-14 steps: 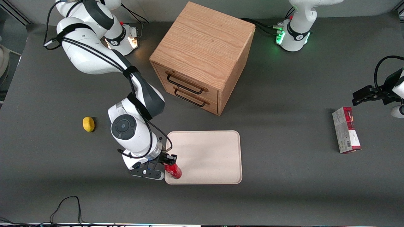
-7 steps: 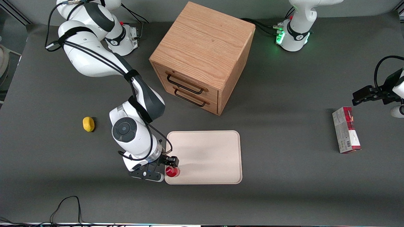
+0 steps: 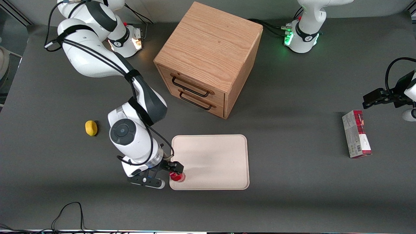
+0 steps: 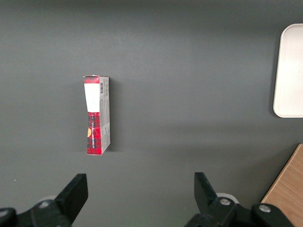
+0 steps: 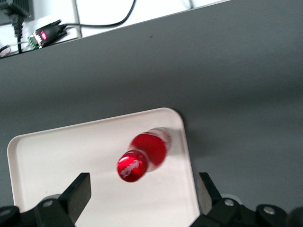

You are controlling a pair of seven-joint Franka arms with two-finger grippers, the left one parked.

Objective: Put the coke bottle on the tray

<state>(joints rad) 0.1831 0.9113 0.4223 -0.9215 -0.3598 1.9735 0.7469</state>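
Observation:
The coke bottle is small and red with a red cap. It stands upright on the cream-white tray, in the corner nearest the front camera at the working arm's end. My right gripper hangs over that corner, open, with nothing in it. In the right wrist view the bottle stands on the tray near its rounded corner, and the gripper has its black fingers spread wide and apart from the cap.
A wooden two-drawer cabinet stands farther from the front camera than the tray. A yellow lemon-like object lies toward the working arm's end. A red-and-grey carton lies toward the parked arm's end, also in the left wrist view.
One second ago the bottle was upright in the shut gripper over the tray's corner. It now stands upright on the tray, and the gripper has let go and drawn slightly away.

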